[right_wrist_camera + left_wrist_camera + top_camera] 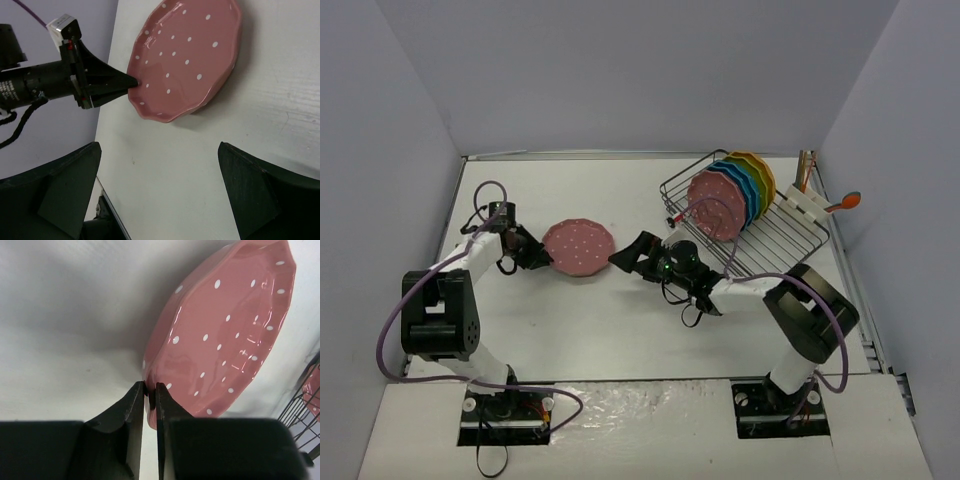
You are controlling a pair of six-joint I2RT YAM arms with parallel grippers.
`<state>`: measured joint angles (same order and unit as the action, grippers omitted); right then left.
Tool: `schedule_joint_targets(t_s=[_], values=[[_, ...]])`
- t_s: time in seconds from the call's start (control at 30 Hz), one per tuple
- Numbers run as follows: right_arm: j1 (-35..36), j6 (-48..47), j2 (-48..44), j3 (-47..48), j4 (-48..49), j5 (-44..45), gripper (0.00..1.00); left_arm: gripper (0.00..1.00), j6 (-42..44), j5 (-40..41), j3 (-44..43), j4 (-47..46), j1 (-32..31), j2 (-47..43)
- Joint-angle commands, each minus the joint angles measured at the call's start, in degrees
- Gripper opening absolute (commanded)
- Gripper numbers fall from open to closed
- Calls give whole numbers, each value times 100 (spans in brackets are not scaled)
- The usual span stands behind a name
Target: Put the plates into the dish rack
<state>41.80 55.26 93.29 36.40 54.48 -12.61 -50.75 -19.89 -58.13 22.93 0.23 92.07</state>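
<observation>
A pink dotted plate (579,246) lies on the table's middle left, its left side tilted up. My left gripper (542,251) is shut on its left rim; in the left wrist view the plate (225,335) rises from between the closed fingers (150,395). My right gripper (625,259) is open and empty just right of the plate, facing it; the plate (185,55) shows ahead in the right wrist view. The dish rack (770,235) at the back right holds several plates upright: pink (715,205) in front, then blue, green, yellow and orange (760,172) ones.
A white utensil holder (807,205) with an orange spoon (847,201) hangs on the rack's right side. Grey walls close in the table on three sides. The left arm (50,82) shows in the right wrist view.
</observation>
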Motion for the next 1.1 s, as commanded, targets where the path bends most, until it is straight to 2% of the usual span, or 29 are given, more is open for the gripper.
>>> schedule_joint_targets(t_s=[0.0, 0.23, 0.5, 0.93, 1.07], values=[[222, 814, 534, 274, 1086, 460, 100, 0, -594, -636, 153, -960, -184, -667], [437, 1272, 1406, 426, 1476, 590, 100, 0, -958, -761, 531, -1239, -270, -1053], [519, 1405, 1830, 586, 1558, 876, 100, 0, -1053, -881, 870, -1336, -304, -1353], [539, 1790, 2329, 725, 1835, 974, 91, 0, -1252, -1202, 1548, -1715, -387, -1643], [529, 1766, 2380, 782, 1847, 980, 85, 0, -1225, -1282, 1634, -1720, -466, -1719]])
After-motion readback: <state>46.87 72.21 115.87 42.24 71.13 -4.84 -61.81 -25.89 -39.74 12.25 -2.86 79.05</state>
